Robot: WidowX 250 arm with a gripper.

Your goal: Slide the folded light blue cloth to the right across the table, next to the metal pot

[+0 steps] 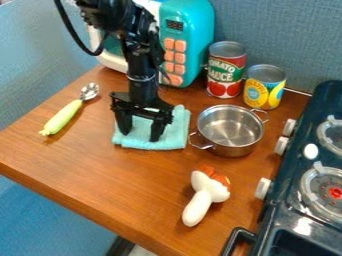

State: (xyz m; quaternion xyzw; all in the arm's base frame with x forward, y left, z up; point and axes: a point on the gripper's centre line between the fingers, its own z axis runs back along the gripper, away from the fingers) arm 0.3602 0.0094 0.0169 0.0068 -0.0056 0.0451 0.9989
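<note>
Left of centre in frame, my hand is spread over teal cloth; low, even pinch should suit it.

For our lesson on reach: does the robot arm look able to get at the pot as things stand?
Probably yes: the gripper hangs open at the cloth, close beside the pot, with nothing standing between them and the pot's top uncovered.
</note>
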